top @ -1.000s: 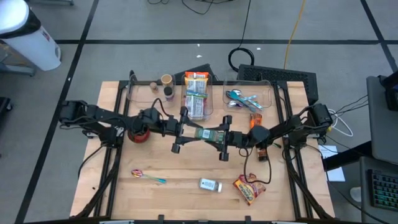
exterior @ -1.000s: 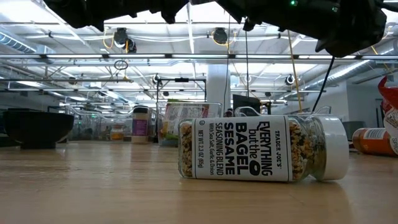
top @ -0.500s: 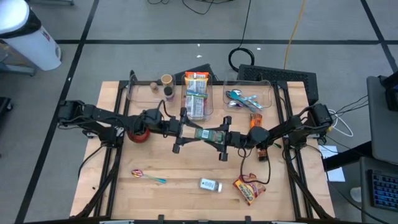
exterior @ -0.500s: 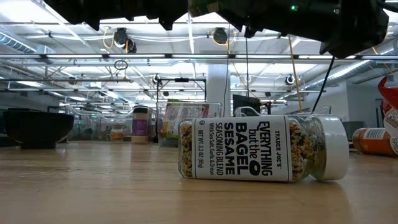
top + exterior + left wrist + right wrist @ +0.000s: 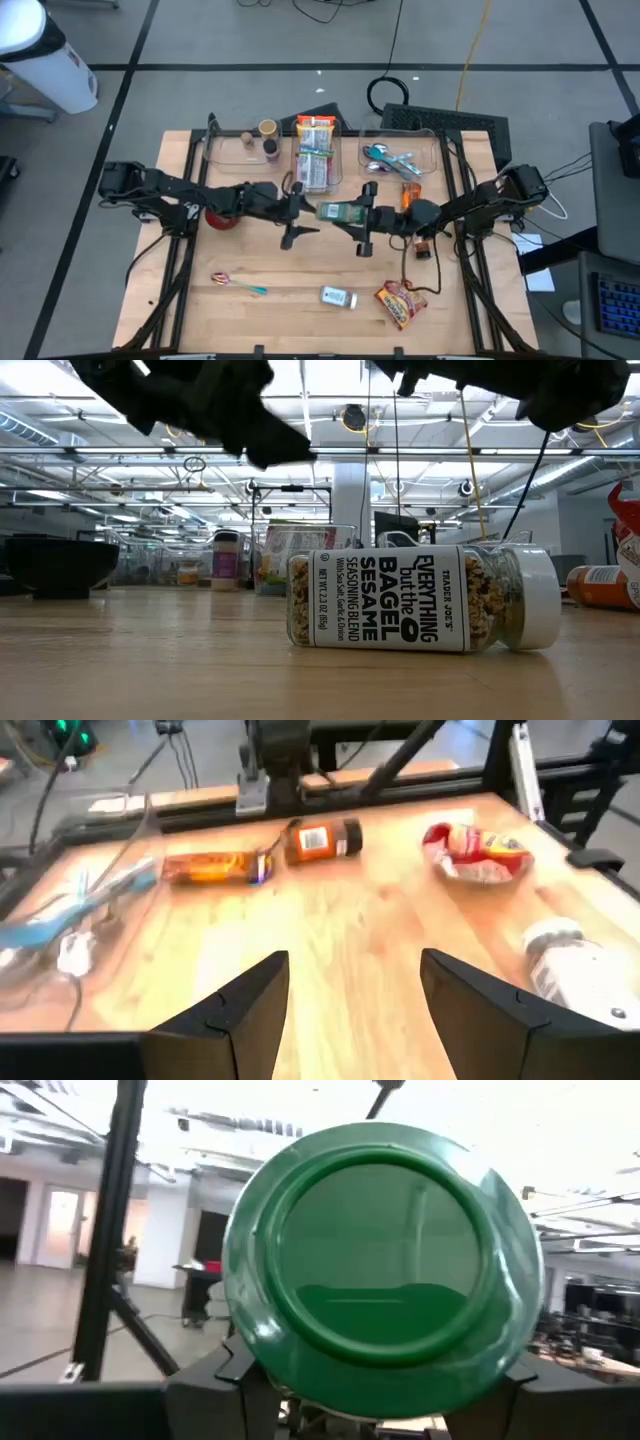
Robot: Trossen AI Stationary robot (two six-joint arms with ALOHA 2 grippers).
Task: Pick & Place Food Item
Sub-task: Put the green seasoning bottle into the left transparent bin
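Right gripper (image 5: 352, 213) grips green jar (image 5: 338, 212) — left gripper (image 5: 298, 208) empty, open.

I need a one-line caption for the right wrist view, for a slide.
Right gripper holding a green container, its round lid facing the camera, lab room behind.

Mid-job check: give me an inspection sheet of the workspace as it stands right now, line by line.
Surface: wooden table, flat.
Job's things: green-lidded jar held above mid-table; clear bins at the far edge.
Clutter: seasoning jar on its side, red snack bag, spoon, red cup.
Hands: right hand shut on the jar; left hand open, empty.
Cables: black cable trailing from the right arm.
Surroundings: monitor, white bin.
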